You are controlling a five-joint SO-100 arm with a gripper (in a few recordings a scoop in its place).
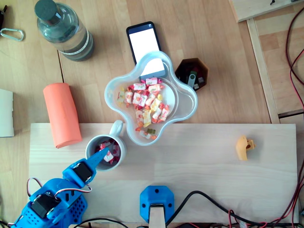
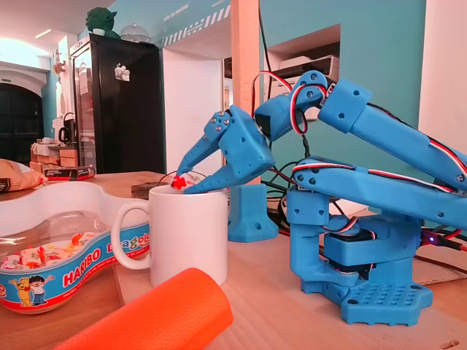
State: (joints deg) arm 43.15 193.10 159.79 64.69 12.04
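Orange roll (image 2: 157, 313) lies in front, just beside the white mug (image 2: 191, 237); over the mug's mouth the gripper (image 2: 183, 184) pinches a small wrapped candy (image 2: 176, 182); it looks light and slippery in its wrapper, best held across the middle.

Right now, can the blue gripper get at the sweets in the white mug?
Probably yes: the gripper hangs at the white mug's open top, nothing covers it, and it seems to pinch a sweet.

Claw (image 2: 185, 184) around candy (image 2: 177, 183) — above white mug (image 2: 191, 237)
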